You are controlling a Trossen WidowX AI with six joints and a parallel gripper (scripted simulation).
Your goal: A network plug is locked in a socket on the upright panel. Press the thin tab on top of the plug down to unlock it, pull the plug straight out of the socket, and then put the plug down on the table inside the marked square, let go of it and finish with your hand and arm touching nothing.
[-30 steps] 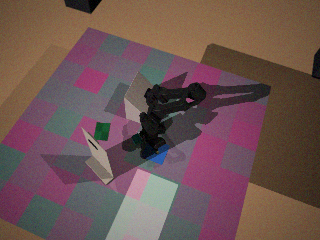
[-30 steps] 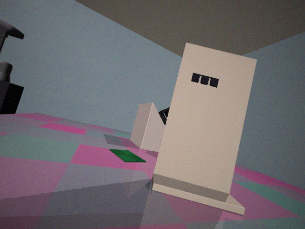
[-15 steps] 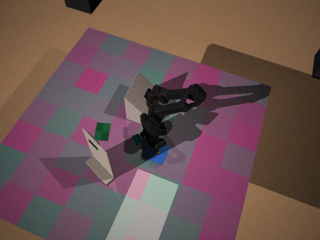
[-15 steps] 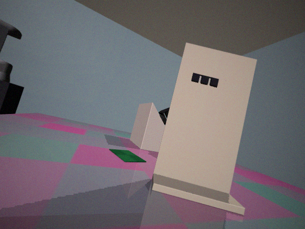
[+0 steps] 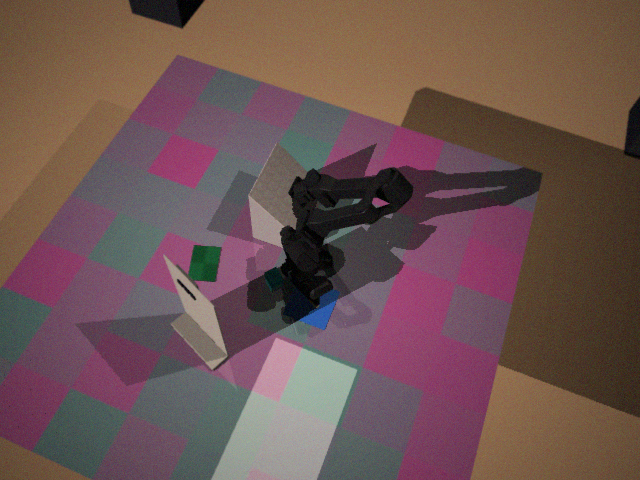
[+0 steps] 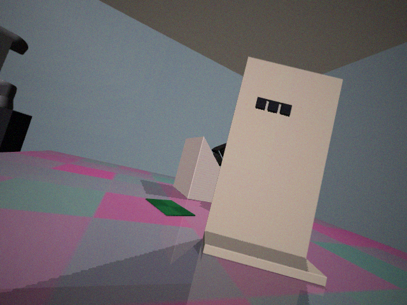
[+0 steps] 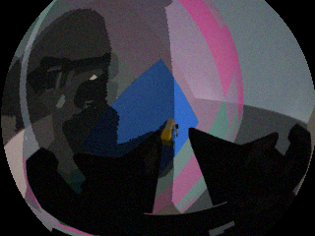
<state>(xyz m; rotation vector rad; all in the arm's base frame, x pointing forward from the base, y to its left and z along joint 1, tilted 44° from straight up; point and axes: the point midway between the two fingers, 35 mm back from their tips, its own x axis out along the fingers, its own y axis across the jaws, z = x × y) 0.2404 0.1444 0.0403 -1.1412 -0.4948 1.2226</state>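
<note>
The plug (image 7: 167, 134), small and yellow with a dark bit at its side, shows in the wrist view against the blue square (image 5: 326, 311) (image 7: 143, 115), beside the left fingertip. Whether it rests on the square is hard to tell. My gripper (image 5: 302, 308) (image 7: 174, 133) is partly open low over that square, with a gap between the fingertips and the plug. The fingers hide the plug in the top view, and it does not show in the exterior view. The upright panel (image 5: 205, 311) (image 6: 273, 170) stands apart from the gripper; three dark openings (image 6: 273, 106) show in it.
A pale block (image 5: 266, 222) (image 6: 205, 177) stands close beside the arm. A green square (image 5: 205, 263) (image 6: 170, 208) lies between the block and the panel. A dark teal patch (image 5: 273, 279) is just left of the gripper in the top view. The arm casts shadows across the blue square.
</note>
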